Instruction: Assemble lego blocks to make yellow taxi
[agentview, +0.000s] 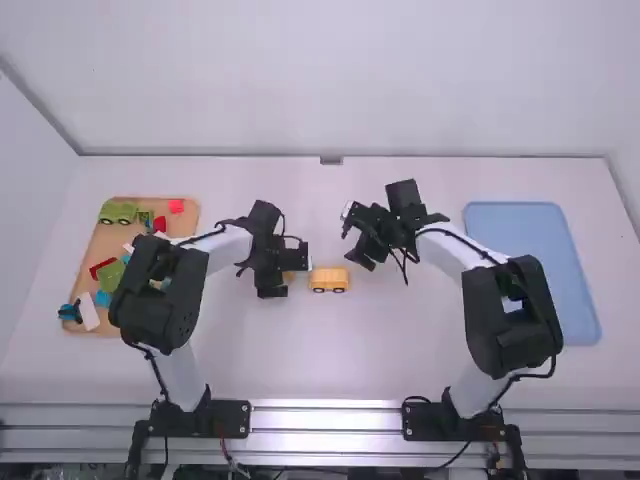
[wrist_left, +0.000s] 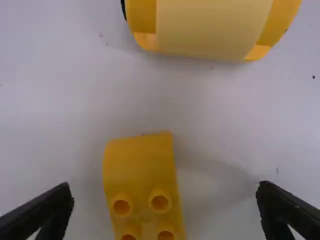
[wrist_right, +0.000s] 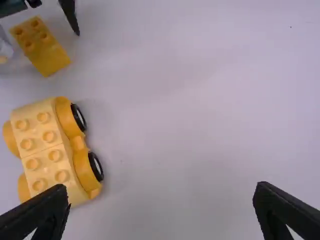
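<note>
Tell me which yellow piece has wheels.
The larger body, black tyres visible on its side; the smaller block, nearest the left gripper, shows none.

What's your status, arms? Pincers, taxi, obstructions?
Left pincer open at loose yellow block. Right pincer open, empty. Wheeled taxi body on table. Left arm partly overhangs parts tray.

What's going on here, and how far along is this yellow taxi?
The left gripper is open over a loose yellow block, with its fingers on either side but not gripping it. Beside that block stands the part-built car, on wheels and with a paler, studded top; the loose block is not on it. The right gripper is open and empty near the car. More blocks sit in the brown tray.
</note>
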